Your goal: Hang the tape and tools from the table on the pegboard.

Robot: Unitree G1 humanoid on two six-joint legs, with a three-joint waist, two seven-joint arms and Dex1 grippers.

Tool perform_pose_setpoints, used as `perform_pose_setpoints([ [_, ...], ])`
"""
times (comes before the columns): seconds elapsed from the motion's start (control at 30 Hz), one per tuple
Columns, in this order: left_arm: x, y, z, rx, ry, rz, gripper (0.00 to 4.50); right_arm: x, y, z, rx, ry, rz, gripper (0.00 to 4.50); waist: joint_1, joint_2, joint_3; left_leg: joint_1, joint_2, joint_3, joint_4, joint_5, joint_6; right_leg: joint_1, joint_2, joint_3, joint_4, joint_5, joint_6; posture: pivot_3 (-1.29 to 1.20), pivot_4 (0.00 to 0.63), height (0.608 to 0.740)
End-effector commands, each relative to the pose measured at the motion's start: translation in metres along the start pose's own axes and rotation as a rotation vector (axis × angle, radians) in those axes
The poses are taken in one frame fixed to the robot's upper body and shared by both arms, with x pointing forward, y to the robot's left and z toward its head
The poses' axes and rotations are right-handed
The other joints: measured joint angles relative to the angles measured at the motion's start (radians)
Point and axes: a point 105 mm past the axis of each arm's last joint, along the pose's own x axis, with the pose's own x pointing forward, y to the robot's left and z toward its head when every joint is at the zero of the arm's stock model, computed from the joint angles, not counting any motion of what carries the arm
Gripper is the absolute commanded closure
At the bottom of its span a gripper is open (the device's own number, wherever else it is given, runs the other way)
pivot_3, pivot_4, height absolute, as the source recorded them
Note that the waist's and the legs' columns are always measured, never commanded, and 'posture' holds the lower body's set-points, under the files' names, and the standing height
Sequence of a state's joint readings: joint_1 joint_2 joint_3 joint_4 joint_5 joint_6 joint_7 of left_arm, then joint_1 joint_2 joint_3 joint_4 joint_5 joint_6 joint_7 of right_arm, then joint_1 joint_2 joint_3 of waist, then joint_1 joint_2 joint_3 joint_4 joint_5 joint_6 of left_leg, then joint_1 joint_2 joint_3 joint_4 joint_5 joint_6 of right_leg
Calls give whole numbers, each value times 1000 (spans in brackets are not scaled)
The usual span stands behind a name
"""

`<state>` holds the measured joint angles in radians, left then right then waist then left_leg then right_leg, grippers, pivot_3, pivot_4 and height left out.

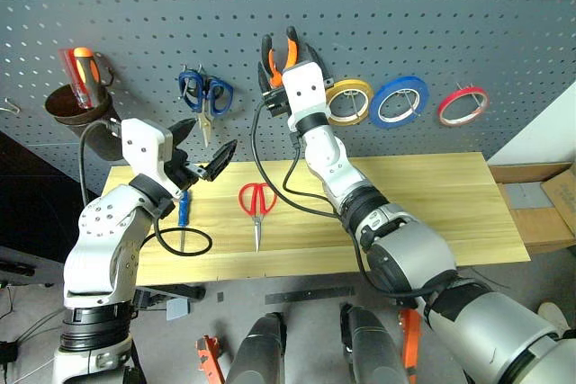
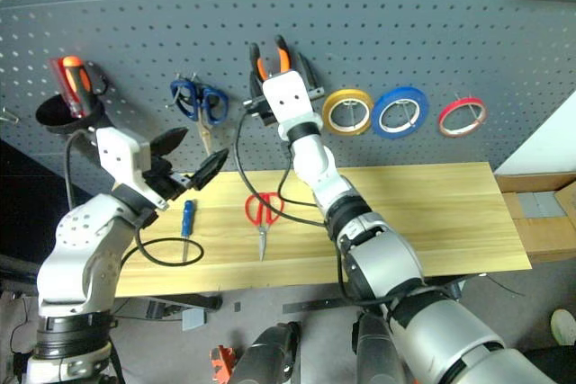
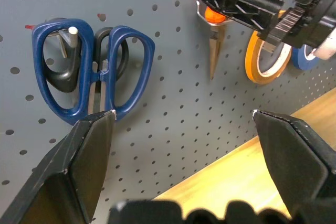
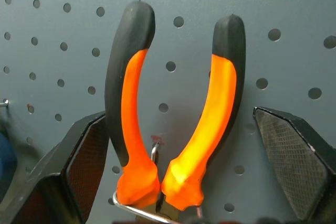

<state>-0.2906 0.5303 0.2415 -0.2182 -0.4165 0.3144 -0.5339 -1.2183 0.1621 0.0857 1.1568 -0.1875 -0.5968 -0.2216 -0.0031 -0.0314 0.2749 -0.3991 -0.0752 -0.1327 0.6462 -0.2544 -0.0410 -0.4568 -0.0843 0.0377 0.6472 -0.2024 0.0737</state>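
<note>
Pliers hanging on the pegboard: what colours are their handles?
Orange with black, clearest in the right wrist view.

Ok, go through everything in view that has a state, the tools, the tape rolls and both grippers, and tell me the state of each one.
Orange-and-black-handled pliers: hanging on a pegboard hook, handles up.
Thin red tape ring: hung on pegboard.
Red-handled scissors: flat on wooden table, closed.
Small blue-handled screwdriver: lying on table.
Blue-handled scissors: hanging, closed.
Yellow tape roll: hung.
Blue tape roll: hung.
Left gripper: open, empty.
Right gripper: open around the pliers.
</note>
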Motion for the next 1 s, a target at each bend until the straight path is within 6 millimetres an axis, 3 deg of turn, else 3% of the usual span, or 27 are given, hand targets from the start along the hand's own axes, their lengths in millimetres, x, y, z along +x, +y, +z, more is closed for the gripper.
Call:
perform_pose_setpoints([
  [0.03, 1, 0, 10, 27, -46, 6, 0, 2, 15, 15, 46, -47, 15, 67, -2, 0, 0, 0, 0, 0, 0, 0, 0, 0, 0, 0, 0, 0, 0, 184, 285, 740],
  [0.23, 4, 1, 10, 23, -54, 14, 0, 12, 7, 30, 66, -82, -2, 67, -4, 0, 0, 0, 0, 0, 0, 0, 0, 0, 0, 0, 0, 0, 0, 166, 275, 740],
  [0.4, 5, 1, 9, 15, -65, 25, 0, 20, 10, 70, 144, -184, 24, 67, -6, 0, 0, 0, 0, 0, 0, 0, 0, -1, 0, 0, 0, 0, 0, 143, 268, 740],
  [0.53, 5, 2, 6, 10, -68, 36, 0, 20, 9, 90, 195, -223, 46, 67, -7, 0, 0, 0, 0, 0, 0, 0, 0, 0, 0, 0, -1, 0, 0, 126, 263, 740],
  [0.7, 6, 0, 4, 5, -73, 51, 0, 16, -8, 115, 240, -269, 55, 67, -13, 0, 0, -1, 1, 0, -1, 0, 0, -1, 0, 0, -2, 0, 0, 108, 256, 740],
  [0.77, 5, -1, 2, -2, -67, 60, 0, 7, -21, 119, 249, -266, 62, 67, -14, 0, 0, -1, 1, 0, -1, 0, 0, -1, 0, -1, -3, 0, 0, 96, 255, 740],
  [0.87, 1, -3, -6, -13, -37, 69, 0, -18, -26, 105, 264, -183, 142, 67, -14, -1, -1, -1, 1, 0, -1, 0, 0, 0, -1, -1, -3, 0, 0, 81, 257, 740],
  [1.0, -13, -12, -29, -17, 74, 62, 0, -75, -21, 78, 357, 24, 331, 67, -21, -1, -1, -1, 0, 1, 0, -1, 2, 0, -2, -1, -4, 0, 0, 54, 265, 740],
])
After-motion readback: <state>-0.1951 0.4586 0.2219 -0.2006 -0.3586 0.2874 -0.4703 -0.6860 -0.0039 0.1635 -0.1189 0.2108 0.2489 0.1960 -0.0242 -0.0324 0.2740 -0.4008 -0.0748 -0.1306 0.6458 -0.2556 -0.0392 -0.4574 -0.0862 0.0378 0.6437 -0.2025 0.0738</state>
